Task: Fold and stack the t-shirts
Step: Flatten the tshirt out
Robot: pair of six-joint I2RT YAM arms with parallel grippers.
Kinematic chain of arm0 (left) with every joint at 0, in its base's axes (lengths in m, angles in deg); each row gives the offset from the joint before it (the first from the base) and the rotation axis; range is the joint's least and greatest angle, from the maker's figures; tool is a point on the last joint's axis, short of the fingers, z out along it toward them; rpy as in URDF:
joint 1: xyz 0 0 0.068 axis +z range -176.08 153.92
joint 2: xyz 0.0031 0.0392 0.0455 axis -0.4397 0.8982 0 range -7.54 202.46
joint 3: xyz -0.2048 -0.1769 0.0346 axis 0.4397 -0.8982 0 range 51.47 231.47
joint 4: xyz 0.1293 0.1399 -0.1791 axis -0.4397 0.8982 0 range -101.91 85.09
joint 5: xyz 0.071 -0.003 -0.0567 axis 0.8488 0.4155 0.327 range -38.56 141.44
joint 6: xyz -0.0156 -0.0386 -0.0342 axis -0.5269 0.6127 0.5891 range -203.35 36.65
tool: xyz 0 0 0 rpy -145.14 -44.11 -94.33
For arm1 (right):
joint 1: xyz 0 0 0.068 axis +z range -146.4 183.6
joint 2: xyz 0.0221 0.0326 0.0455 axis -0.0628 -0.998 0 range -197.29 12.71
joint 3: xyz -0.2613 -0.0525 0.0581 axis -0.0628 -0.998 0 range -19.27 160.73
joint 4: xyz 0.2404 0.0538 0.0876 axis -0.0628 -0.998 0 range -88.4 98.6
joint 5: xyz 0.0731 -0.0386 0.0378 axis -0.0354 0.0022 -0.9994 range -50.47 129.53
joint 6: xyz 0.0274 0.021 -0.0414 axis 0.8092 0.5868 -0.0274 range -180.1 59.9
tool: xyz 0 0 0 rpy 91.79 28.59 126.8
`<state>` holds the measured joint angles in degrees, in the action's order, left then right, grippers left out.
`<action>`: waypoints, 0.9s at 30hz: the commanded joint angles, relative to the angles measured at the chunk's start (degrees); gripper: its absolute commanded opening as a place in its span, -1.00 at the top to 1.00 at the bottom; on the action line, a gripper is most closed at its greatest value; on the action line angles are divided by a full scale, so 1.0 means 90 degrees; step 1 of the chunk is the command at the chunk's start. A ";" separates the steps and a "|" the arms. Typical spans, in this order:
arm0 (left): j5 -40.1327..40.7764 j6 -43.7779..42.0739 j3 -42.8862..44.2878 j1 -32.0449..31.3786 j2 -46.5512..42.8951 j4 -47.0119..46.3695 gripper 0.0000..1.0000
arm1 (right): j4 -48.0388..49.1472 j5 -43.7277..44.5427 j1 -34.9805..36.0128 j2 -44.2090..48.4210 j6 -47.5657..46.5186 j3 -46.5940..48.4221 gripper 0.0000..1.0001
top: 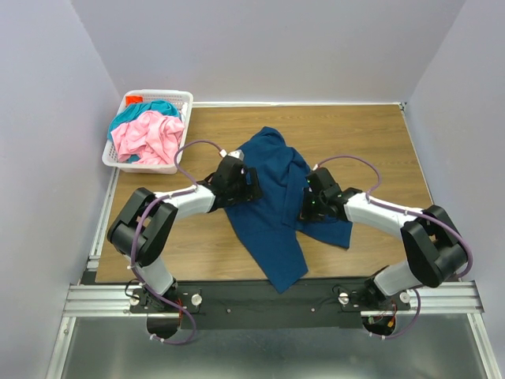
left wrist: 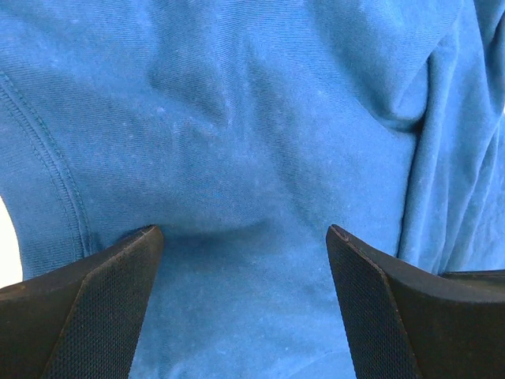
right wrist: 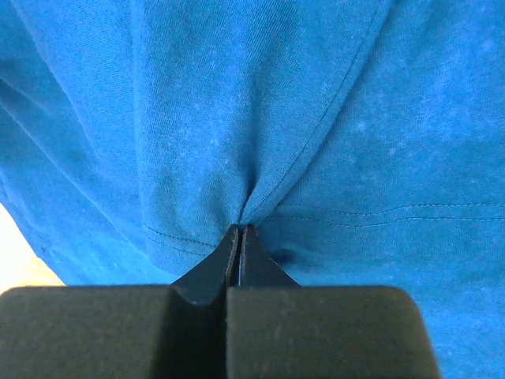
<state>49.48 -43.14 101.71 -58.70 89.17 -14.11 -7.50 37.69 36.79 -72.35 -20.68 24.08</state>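
A dark blue t-shirt (top: 276, 201) lies crumpled in the middle of the wooden table (top: 363, 134), no print showing. My left gripper (top: 252, 186) rests low over its left side, open. In the left wrist view its fingers (left wrist: 110, 300) stand wide apart over the cloth (left wrist: 252, 118), with a seam to the left. My right gripper (top: 304, 207) is at the shirt's right side. In the right wrist view it (right wrist: 239, 229) is shut on a pinched fold of the shirt (right wrist: 276, 118) beside a stitched hem. A pink t-shirt (top: 150, 136) and a teal t-shirt (top: 156, 106) lie bunched in the basket.
The white lattice basket (top: 186, 101) stands at the table's back left corner, with something red (top: 132, 99) at its far edge. Grey walls close in the table on three sides. Bare wood shows to the right and at the front left of the shirt.
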 commanded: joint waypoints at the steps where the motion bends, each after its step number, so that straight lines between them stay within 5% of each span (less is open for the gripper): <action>1: 0.0432 -0.0082 -0.0152 0.0109 0.0173 0.0498 -0.85 | 0.0070 0.0398 0.0052 0.0192 0.0015 0.0212 0.99; 11: 0.0540 -0.0219 -0.0084 0.0490 0.0143 0.0654 -0.85 | -0.0388 0.2351 -0.0113 0.0545 -0.0618 0.0894 0.99; 27: 0.0334 -0.0697 0.1272 0.1076 0.1129 0.1005 -0.85 | -0.0234 0.3701 -0.2672 -0.1368 -0.2855 0.3238 0.99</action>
<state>51.05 -46.95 111.37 -49.63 95.88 -9.52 -10.63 66.19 14.28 -79.82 -38.98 48.21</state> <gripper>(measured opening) 0.926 0.012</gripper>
